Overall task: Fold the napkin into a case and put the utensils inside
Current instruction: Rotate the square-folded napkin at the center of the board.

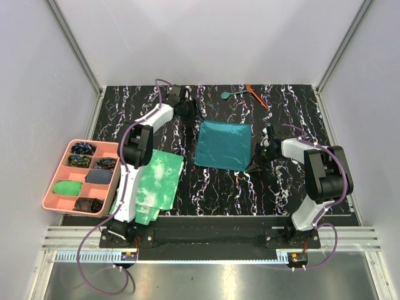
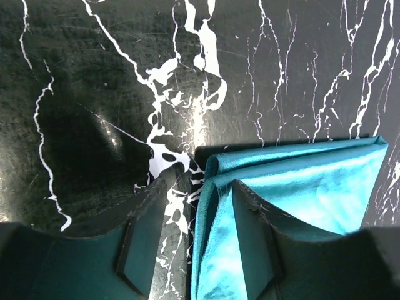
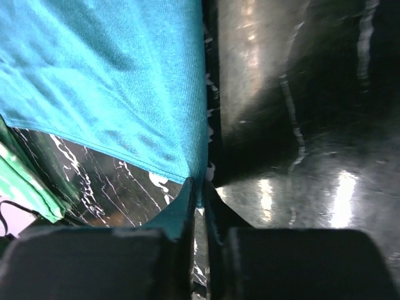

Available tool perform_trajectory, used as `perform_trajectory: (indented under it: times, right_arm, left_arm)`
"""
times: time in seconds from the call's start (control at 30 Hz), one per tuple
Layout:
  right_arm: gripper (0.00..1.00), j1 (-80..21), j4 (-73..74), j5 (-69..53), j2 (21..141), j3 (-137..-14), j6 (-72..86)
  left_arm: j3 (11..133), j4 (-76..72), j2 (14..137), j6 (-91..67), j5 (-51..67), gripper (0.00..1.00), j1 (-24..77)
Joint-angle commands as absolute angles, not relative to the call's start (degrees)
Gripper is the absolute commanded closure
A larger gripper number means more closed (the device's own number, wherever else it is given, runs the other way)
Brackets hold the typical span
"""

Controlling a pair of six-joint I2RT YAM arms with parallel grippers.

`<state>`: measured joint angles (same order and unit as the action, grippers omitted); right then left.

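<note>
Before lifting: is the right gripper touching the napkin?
Touching. The right wrist view shows the napkin's corner pinched between the closed fingertips of the right gripper.

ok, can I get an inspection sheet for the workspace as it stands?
Surface: black table with white veins.
Job's things: napkin at centre, near-right corner pinched; spoon and stick at the far edge, apart from it.
Clutter: pink tray at left holding small bundles; mottled green cloth beside it.
Grippers: left gripper open, straddling the napkin's far-left corner; right gripper shut on the near-right corner.
Cables: purple cables loop from both bases, off the table.
Surroundings: white walls, metal frame.
</note>
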<state>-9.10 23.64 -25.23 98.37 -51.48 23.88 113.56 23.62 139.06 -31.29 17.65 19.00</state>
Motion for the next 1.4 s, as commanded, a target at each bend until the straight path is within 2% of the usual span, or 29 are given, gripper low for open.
perform_trajectory:
  times: [0.0,0.07,0.1,0.23,0.43,0.47,0.53,0.57,0.6,0.67,0.73,0.8,1.07,1.2,1.37]
  right_arm:
    - [0.99,-5.37,24.08,-22.95,98.26,-52.47,21.72]
    - [1.00,-3.70,26.36,-20.76,98.87,-55.18,18.39]
    - [1.00,-2.47,27.67,-17.35,100.70,-56.67,16.80]
    - [1.00,-0.53,35.58,-9.77,108.70,-70.73,11.08]
    - [1.00,-0.26,41.73,-4.21,121.01,-94.54,9.40]
    - [0.88,-0.26,41.75,-4.48,122.07,-96.66,9.84]
    - [0.76,-0.35,42.97,-5.27,122.78,-101.32,11.15]
    - [0.61,-0.35,44.28,-3.36,123.04,-102.73,12.03]
    - [0.54,-0.35,47.17,-2.30,122.70,-104.48,13.00]
    - [0.41,-0.35,48.25,-0.36,119.73,-103.63,14.23]
    - [0.38,-0.26,47.64,-0.35,116.38,-98.63,15.55]
    - [0.36,-0.26,44.06,-5.78,110.50,-91.28,15.47]
    - [0.36,-0.35,36.30,-17.66,93.45,-68.93,16.70]
    - [0.37,-0.26,34.54,-19.33,89.92,-65.13,17.05]
    - [0.38,-0.35,33.93,-21.01,87.90,-63.46,16.87]
  left_arm:
    - [114.26,28.90,134.14,-28.39,16.71,0.44,18.19]
    - [112.07,29.79,128.88,-27.42,13.81,0.40,18.19]
    - [110.58,29.88,126.85,-27.25,13.10,0.34,18.19]
    - [103.81,28.74,119.98,-24.71,12.83,0.27,18.28]
    - [102.48,27.77,119.96,-19.97,20.82,0.25,19.86]
    - [102.39,27.86,120.32,-19.34,21.35,0.25,20.12]
    - [103.00,27.77,121.81,-18.81,21.62,0.25,20.57]
    - [103.36,27.69,122.43,-18.46,21.88,0.24,20.57]
    - [105.01,27.86,123.13,-17.76,22.32,0.25,20.65]
    - [107.04,28.30,125.59,-15.48,23.12,0.25,20.57]
    - [110.12,29.00,128.21,-13.89,22.85,0.25,20.65]
    - [112.57,29.09,129.89,-12.93,23.72,0.25,20.57]
    - [116.72,30.50,135.88,-9.67,23.99,0.27,20.22]
    - [118.47,31.03,138.60,-10.45,26.80,0.28,19.95]
    - [118.13,31.11,140.71,-12.22,29.79,0.34,19.25]
